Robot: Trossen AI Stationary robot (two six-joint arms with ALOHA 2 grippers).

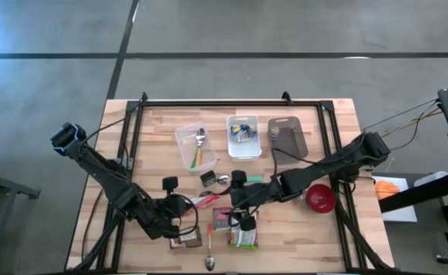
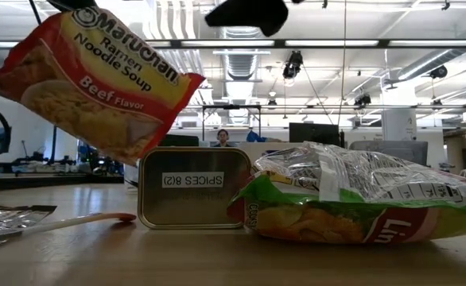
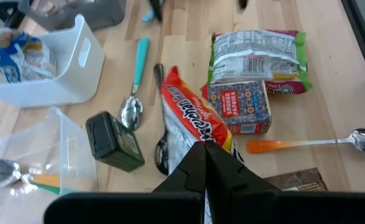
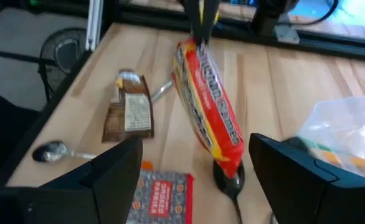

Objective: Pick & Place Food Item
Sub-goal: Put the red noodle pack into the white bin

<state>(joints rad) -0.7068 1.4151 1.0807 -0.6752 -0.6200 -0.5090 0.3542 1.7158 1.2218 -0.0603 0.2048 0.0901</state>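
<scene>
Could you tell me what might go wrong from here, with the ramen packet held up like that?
1. The left gripper pinches only one end edge of the ramen packet, which hangs free above the table; it could slip out.
2. A black spoon lies right under the packet's low end, so lowering could knock it.
3. The right gripper, open, faces the packet closely; a handover could miss or crumple it.

Overhead, the high camera looks straight down on the whole wooden table (image 1: 132,122). The low camera sits at tabletop level, close behind the spice tin (image 2: 193,189), facing the room. Both wrist cameras look across at the ramen packet (image 3: 192,115) from opposite sides.
</scene>
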